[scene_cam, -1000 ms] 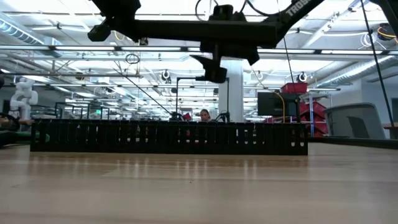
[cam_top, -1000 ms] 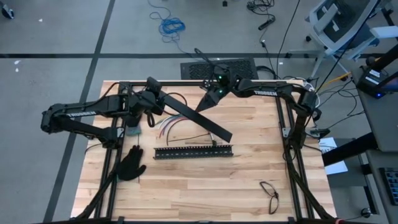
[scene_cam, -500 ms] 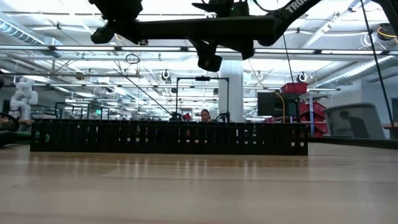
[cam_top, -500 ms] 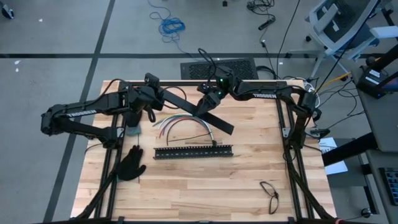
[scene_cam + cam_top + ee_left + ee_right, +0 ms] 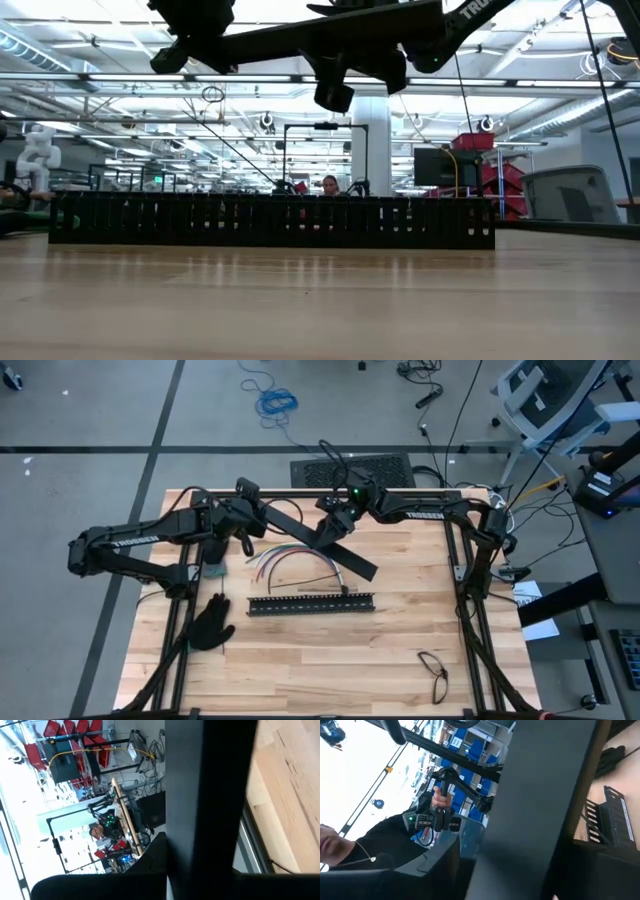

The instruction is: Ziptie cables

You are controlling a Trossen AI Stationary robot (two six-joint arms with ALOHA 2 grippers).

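Wood planks make up the table (image 5: pixel 400 630), and grey floor lies all around it. On the wood, toward the back and a bit left of the middle, lie the cables (image 5: pixel 290 557). They are thin red, blue, white and yellow-green wires, bent in a loose curve. I cannot pick out any zipties.

Just behind the cables a long black bar (image 5: pixel 355 560) slants over the table. The left gripper (image 5: pixel 255 510) is clamped tight on its far left end. The right gripper (image 5: pixel 335 528) is at the middle of that bar, but I cannot tell if it grips it or not.

In front of the cables lies a slotted black bar (image 5: pixel 312 603), flat on the wood. In the low view it looks like a low black fence (image 5: pixel 270 222).

A black glove (image 5: pixel 210 625) lies near the table's left edge. A pair of glasses (image 5: pixel 433 672) lies near the front right.

Each arm has the word TROSSEN in white letters.

On the floor behind the table are a black grate (image 5: pixel 350 468) and a blue coil of cord (image 5: pixel 275 402). Past the table is a big bright hall with ceiling lights and red shelves.
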